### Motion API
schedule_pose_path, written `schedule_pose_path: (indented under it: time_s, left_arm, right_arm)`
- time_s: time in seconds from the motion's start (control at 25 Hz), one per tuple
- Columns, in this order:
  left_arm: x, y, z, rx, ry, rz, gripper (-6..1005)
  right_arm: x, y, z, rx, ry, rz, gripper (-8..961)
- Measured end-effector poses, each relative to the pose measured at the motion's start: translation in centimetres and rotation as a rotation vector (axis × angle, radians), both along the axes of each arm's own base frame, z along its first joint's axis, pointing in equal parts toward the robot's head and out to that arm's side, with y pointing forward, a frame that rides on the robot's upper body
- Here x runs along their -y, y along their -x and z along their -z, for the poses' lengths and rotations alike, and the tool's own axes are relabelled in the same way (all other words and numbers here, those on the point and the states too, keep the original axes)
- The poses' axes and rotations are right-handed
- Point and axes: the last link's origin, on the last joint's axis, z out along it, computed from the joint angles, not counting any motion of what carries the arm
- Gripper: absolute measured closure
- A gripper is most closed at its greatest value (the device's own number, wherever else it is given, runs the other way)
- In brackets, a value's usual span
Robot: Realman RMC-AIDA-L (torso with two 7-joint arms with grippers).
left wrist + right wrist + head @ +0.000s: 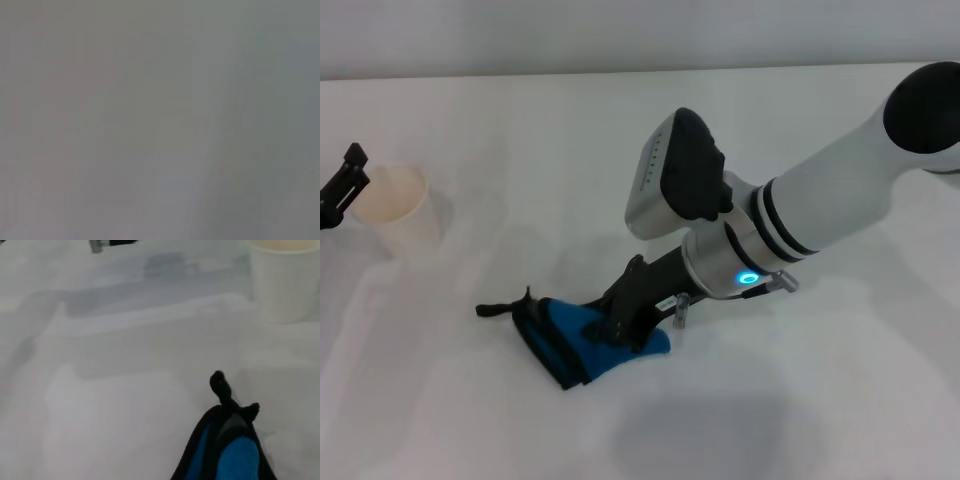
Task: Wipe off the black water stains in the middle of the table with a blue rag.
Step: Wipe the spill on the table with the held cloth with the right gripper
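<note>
Right gripper jaws clamped on the blue rag, pressing it flat to the tabletop near centre, presumably over the unseen stain; left gripper parked far left, jaws unclear.

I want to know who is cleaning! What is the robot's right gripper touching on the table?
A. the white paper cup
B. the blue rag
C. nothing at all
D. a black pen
B: in the head view the right gripper presses down on the blue rag, far from the cup.
</note>
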Motion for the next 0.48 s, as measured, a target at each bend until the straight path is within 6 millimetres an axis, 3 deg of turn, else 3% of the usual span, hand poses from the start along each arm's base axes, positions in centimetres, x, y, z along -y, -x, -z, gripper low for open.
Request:
schedule_pose_path:
  time_s: [0.24,0.48]
  left_arm:
    - [-0.2,-0.1,0.0,-0.003,0.003,-0.001,108]
    - [-0.2,-0.1,0.0,-0.002,0.002,-0.002,107]
  right_arm:
    - [-1.3,0.2,0.3,-0.033,-0.117,0.008,845]
    - [-2.7,-1.1,-0.3,-0.043,-0.270,0.048,844]
